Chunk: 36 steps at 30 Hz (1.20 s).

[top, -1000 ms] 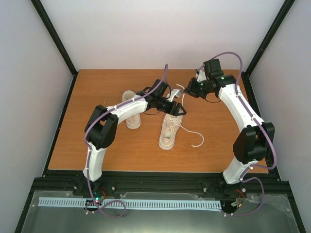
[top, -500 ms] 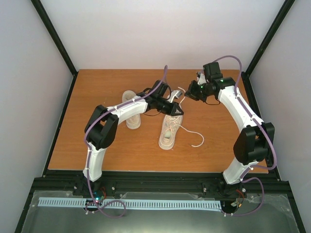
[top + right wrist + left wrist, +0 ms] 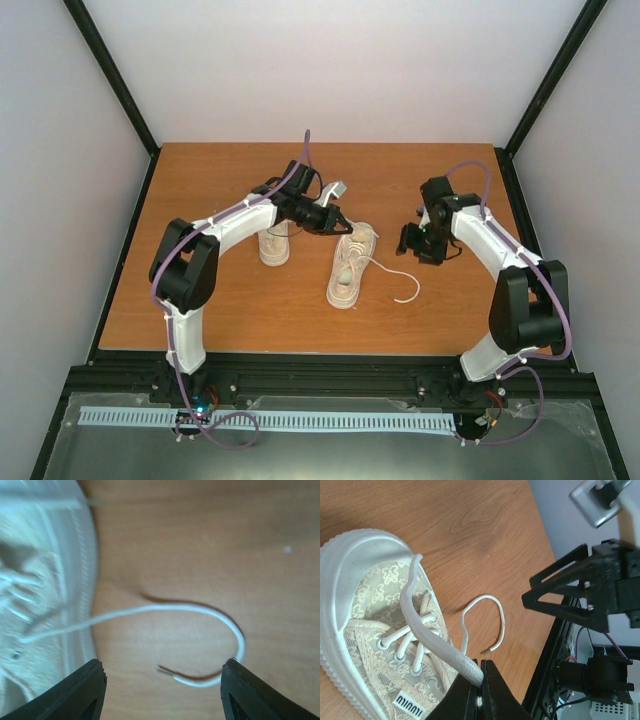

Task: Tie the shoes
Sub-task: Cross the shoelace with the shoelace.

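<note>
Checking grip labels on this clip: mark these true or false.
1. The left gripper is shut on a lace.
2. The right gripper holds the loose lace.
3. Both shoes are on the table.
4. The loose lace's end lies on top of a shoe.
1. The left gripper is shut on a lace. True.
2. The right gripper holds the loose lace. False: it is open and hovers above that lace, holding nothing.
3. Both shoes are on the table. True.
4. The loose lace's end lies on top of a shoe. False: it curls on the table beside the shoe.
</note>
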Each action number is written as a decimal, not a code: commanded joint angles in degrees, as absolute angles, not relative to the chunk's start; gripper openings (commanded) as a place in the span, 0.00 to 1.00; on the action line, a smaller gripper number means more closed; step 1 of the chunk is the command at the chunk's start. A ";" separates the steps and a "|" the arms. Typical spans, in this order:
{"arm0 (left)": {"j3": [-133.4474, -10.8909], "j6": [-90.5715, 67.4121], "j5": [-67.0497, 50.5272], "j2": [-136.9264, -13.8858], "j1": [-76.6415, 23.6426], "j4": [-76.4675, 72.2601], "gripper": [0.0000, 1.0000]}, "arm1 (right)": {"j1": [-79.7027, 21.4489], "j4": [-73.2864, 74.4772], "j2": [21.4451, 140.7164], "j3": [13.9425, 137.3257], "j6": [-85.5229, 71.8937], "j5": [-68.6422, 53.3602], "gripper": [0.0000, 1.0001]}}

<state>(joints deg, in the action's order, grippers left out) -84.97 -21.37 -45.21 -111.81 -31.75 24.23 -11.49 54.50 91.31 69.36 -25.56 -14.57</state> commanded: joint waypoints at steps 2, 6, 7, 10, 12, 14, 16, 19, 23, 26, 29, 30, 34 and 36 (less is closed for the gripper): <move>-86.87 -18.42 -48.22 -111.32 -31.38 29.73 0.05 | -11.51 56.70 90.51 66.12 -24.21 -12.32 0.62; -87.84 -17.56 -48.76 -111.87 -31.38 30.86 0.05 | -11.53 55.78 91.07 60.87 -25.05 -12.22 0.55; -87.84 -17.38 -48.73 -111.88 -31.38 31.05 0.05 | -11.55 55.27 90.75 59.66 -25.39 -12.01 0.55; -87.83 -16.63 -48.67 -111.84 -31.35 31.97 0.05 | -11.60 53.73 90.33 56.82 -26.19 -12.80 0.53; -87.88 -16.12 -48.42 -111.59 -31.37 32.25 0.05 | -11.86 53.00 90.79 55.78 -26.49 -13.26 0.53; -87.87 -15.70 -48.19 -111.37 -31.37 32.48 0.06 | -12.22 52.38 91.16 55.06 -26.90 -13.12 0.52; -88.16 -15.44 -48.12 -111.42 -31.38 32.85 0.06 | -12.50 51.62 91.63 54.07 -27.51 -13.27 0.50; -88.31 -15.21 -48.29 -111.57 -31.38 33.05 0.07 | -12.81 50.57 92.05 52.68 -28.03 -13.22 0.48; -88.16 -14.87 -48.65 -111.62 -31.34 33.28 0.07 | -13.07 49.05 93.28 51.57 -28.36 -13.40 0.45; -88.46 -14.49 -48.55 -111.70 -31.31 33.55 0.08 | -13.22 48.16 94.43 51.25 -28.38 -13.37 0.40; -88.83 -14.37 -48.93 -112.11 -31.38 33.54 0.09 | -13.22 47.58 95.11 51.52 -28.01 -13.42 0.18; -89.08 -14.32 -49.16 -112.41 -31.38 33.57 0.09 | -13.26 47.71 95.15 51.99 -27.85 -13.18 0.10; -90.53 -13.77 -50.68 -113.83 -31.37 33.51 0.12 | -13.10 50.99 93.18 58.06 -26.67 -9.13 0.03; -91.65 -13.25 -51.43 -114.86 -31.38 33.63 0.13 | -12.90 52.94 91.20 63.44 -25.85 -7.31 0.03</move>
<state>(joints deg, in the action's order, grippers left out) -87.81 -15.33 -48.77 -112.64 -31.44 33.19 -12.91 51.13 94.43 54.94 -27.35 -11.73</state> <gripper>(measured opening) 0.121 0.029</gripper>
